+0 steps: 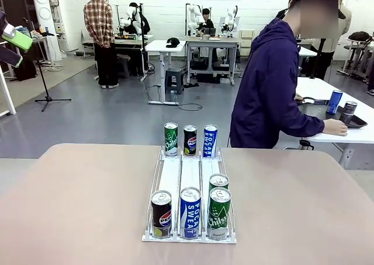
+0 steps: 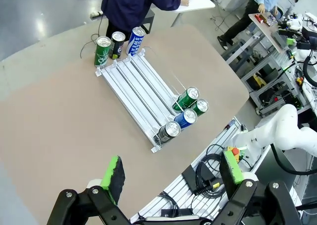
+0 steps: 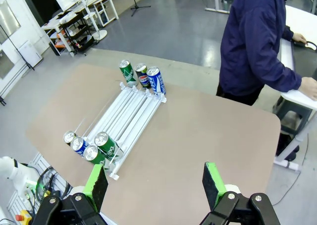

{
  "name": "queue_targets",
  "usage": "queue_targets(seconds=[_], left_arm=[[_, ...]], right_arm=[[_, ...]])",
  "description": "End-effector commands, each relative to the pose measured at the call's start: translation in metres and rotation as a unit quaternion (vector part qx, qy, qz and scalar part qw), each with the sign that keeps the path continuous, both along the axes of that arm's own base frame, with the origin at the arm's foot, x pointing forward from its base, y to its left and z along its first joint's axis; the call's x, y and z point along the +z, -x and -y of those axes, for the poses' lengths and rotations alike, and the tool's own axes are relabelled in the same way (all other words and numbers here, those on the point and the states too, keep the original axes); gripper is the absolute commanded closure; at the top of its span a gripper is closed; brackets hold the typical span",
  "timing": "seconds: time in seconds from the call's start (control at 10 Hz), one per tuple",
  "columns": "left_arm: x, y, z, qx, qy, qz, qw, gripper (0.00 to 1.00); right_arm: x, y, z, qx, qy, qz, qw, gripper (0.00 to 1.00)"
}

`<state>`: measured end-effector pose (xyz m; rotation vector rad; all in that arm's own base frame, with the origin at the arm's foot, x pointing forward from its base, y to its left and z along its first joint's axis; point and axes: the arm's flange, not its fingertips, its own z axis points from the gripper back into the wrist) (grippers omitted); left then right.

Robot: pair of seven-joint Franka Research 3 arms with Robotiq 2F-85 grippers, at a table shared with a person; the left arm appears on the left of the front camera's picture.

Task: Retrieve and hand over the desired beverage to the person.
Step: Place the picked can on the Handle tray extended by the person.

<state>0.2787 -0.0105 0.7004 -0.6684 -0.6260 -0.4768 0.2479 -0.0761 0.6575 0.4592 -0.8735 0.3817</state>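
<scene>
The left end effector (image 2: 171, 178) is hanging open above the surface (image 1: 70, 206), holding nothing. On the surface a white rack (image 1: 190, 177) is carrying cans (image 1: 190, 212) at both ends. The right end effector (image 3: 156, 183) is also standing open and empty. The person (image 1: 266, 90) is leaning on another table at the far right.

The person (image 1: 266, 90), in a dark purple-navy hooded jacket, stands at the far right of the table, turned away toward a white side table with one hand (image 1: 335, 126) resting on it. Seven beverage cans sit in a white three-lane rack (image 1: 190, 183): green, dark and blue cans (image 1: 190, 140) at its far end, four more (image 1: 191, 211) at its near end.
</scene>
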Motion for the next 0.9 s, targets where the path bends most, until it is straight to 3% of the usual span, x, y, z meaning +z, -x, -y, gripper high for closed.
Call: queue_targets(seconds=[0.0,0.8], left_arm=[[-0.0014,0.0012,-0.0007,-0.010,0.006,0.006,1.000,0.00],[-0.0014,0.0012,-0.0007,-0.010,0.006,0.006,1.000,0.00]], right_arm=[[-0.0007,-0.0018,-0.0020,0.010,-0.007,0.002,1.000,0.00],[-0.0007,-0.0018,-0.0020,0.010,-0.007,0.002,1.000,0.00]])
